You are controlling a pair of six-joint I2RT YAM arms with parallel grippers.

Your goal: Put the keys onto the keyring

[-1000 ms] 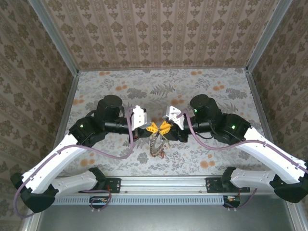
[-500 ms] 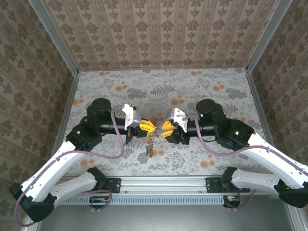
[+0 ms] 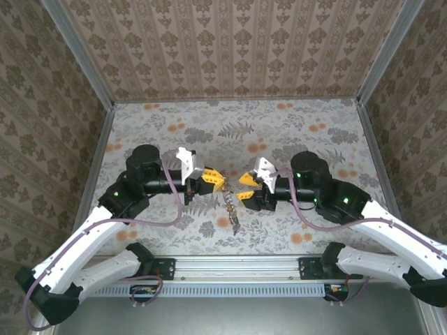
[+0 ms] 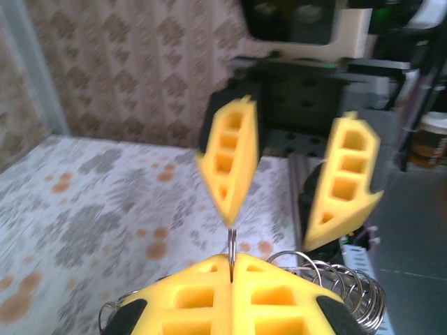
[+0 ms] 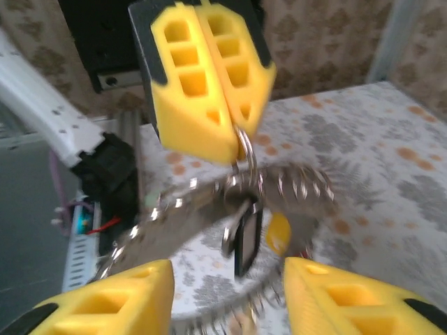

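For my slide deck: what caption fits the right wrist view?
Left hand pinches the keyring aloft, keys dangling from it, with the right hand open in the foreground.

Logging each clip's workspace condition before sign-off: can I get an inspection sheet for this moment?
Surface: floral tablecloth, lying flat.
Job's things: keyring hangs from the left claw; keys with black and yellow tags dangle from it.
Clutter: nothing seen.
Grippers: left claw shut on the keyring; right claw open, facing it, holding nothing.
Cables: purple cables loop along both arms, apart from the keyring.
Surroundings: patterned walls, metal frame posts.
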